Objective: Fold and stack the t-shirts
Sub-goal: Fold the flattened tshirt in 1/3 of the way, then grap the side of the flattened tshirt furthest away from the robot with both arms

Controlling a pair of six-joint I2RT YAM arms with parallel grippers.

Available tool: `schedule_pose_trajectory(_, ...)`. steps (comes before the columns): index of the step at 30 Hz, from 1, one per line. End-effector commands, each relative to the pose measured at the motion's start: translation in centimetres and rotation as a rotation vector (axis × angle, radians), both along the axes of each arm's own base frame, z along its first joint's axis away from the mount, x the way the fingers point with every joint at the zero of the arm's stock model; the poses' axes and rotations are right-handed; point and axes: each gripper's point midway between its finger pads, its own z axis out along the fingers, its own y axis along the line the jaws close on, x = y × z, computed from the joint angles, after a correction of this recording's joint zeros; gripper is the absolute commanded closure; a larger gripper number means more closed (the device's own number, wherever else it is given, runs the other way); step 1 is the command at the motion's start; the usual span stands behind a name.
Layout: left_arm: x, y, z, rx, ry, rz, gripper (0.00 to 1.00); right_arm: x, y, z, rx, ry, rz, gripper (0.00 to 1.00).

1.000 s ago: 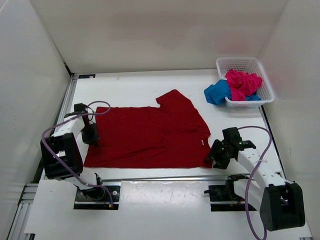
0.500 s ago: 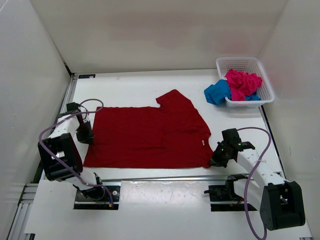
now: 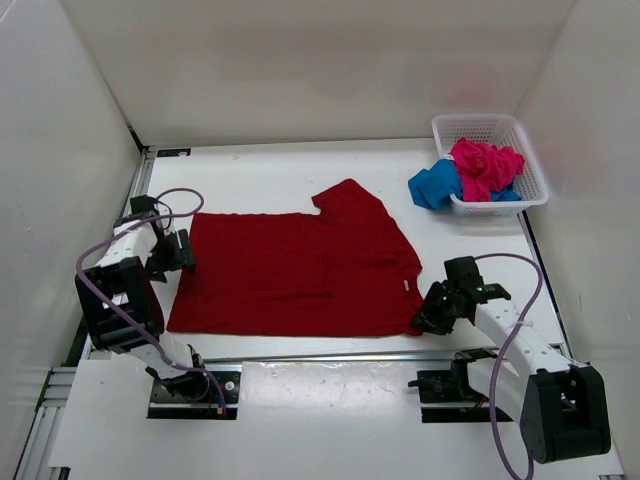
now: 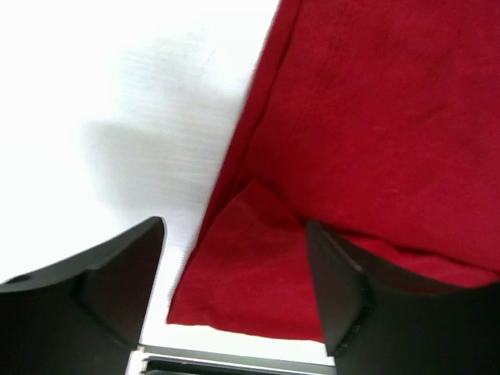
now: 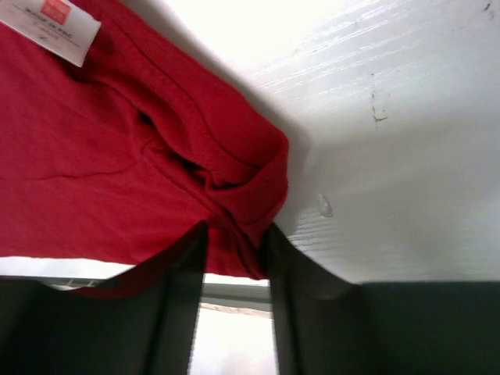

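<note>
The left arm reaches out low over the table (image 3: 260, 170), wrist turned inward, so the left gripper (image 3: 180, 250) faces the side edge of the dark red t-shirt (image 3: 300, 270). In the wrist view its fingers (image 4: 117, 273) stand wide apart, holding nothing. The shirt's hem lies just ahead of it and to its right, with a small flap of cloth folded over near the right finger.

The right arm is bent low, and the right gripper (image 3: 428, 312) is tipped down at the shirt's near corner on that side. Its jaws are narrow, and a bunched roll of red fabric sits right at the fingertips (image 5: 183, 266); whether they pinch it or only flank it I cannot tell. A white label (image 5: 61, 23) lies on the cloth beyond this gripper, to its left.

The shirt is spread flat, one sleeve pointing away from both grippers. Far beyond the right gripper, the pink t-shirt (image 3: 483, 165) is heaped in a white basket (image 3: 480, 124), and the blue t-shirt (image 3: 433, 186) hangs over its rim onto the table
</note>
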Motion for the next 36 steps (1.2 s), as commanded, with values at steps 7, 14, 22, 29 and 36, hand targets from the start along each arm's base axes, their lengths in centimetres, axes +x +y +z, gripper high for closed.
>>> schedule_pose_trajectory(7, -3.1, 3.2, 5.4, 0.146, -0.136, 0.119, 0.0, -0.1, -1.4, 0.6, -0.077, -0.011, -0.004, 0.37)
schedule_pose_trajectory(14, -9.5, -0.7, 0.9, -0.02, 0.069, 0.108, 0.0, -0.6, -1.1, 0.5, -0.065, 0.009, 0.012, 0.23)
schedule_pose_trajectory(22, -10.3, -0.9, -2.9, 0.009, 0.133, 0.079, 0.03, -0.7, -0.1, 0.1, -0.012, 0.037, 0.041, 0.27)
schedule_pose_trajectory(29, -10.1, -1.9, -4.3, -0.035, 0.178, 0.047, 0.11, -2.0, 0.4, -0.8, 0.03, 0.073, 0.032, 0.3)
schedule_pose_trajectory(36, -9.0, -2.3, -4.8, -0.079, 0.176, 0.04, 0.41, -2.3, 0.4, -1.6, 0.028, 0.095, 0.023, 0.59)
